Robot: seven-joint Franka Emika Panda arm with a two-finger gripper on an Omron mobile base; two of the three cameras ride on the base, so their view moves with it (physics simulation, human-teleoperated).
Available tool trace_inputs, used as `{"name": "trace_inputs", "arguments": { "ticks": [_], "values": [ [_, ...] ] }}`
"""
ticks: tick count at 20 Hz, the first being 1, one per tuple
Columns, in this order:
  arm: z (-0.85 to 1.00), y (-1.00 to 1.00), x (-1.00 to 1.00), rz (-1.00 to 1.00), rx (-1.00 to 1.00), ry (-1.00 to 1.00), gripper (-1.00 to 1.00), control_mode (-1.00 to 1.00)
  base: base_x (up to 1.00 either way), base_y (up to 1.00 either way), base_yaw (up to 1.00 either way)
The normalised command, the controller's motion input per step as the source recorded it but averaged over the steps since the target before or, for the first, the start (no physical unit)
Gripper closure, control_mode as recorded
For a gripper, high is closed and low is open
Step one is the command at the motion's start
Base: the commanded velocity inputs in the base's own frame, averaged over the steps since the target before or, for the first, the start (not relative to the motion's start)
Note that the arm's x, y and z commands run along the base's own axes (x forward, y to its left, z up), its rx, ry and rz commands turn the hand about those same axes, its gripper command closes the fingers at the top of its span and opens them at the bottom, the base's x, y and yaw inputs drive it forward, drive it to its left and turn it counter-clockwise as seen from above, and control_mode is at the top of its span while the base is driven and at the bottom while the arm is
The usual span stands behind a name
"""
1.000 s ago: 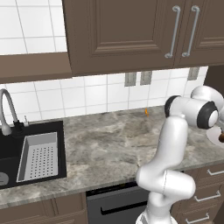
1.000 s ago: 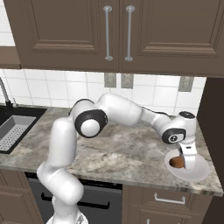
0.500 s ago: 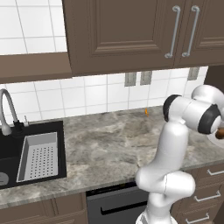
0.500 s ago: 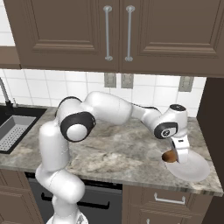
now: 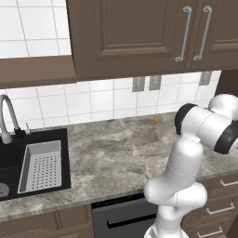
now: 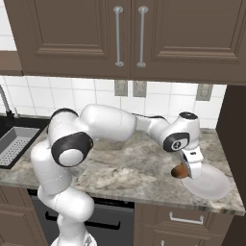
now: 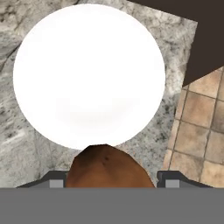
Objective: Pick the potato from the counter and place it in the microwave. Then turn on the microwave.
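The brown potato (image 6: 180, 170) hangs just above the counter (image 6: 120, 166), held in my gripper (image 6: 185, 169) at the left rim of a white plate (image 6: 207, 185). Looking along the hand, the potato (image 7: 107, 167) sits between the two dark fingertips (image 7: 56, 179), with the plate (image 7: 89, 74) just beyond it. My gripper is shut on the potato. The counter (image 5: 116, 148) with its black sink (image 5: 28, 165) and curved tap (image 5: 7, 118) spreads to the left. The microwave is out of view.
Dark wooden cabinets (image 6: 129, 36) hang above the counter, with a tiled wall and outlets (image 6: 129, 88) behind. A small orange item (image 5: 155, 119) lies near the backsplash. The counter ends just right of the plate, over brown tiled floor (image 7: 197, 140).
My gripper has lifted the potato off the white plate and carried it a little to the left, with the arm's elbow swinging left.
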Motion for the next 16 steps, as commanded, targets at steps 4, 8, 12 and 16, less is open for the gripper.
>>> {"name": "trace_inputs", "arguments": {
  "ticks": [4,8,12,16],
  "values": [
    [0.12,0.3,-0.27,0.1,0.0,0.0,1.0,-1.0,0.0,0.0,0.0],
    [0.18,0.27,-0.21,0.09,0.0,0.0,1.0,-1.0,0.0,0.0,0.0],
    [0.34,0.28,-0.13,0.09,0.0,0.0,1.0,-1.0,0.0,0.0,0.0],
    [0.46,0.29,-0.11,0.09,0.0,0.0,1.0,-1.0,0.0,0.0,0.0]
  ]
}}
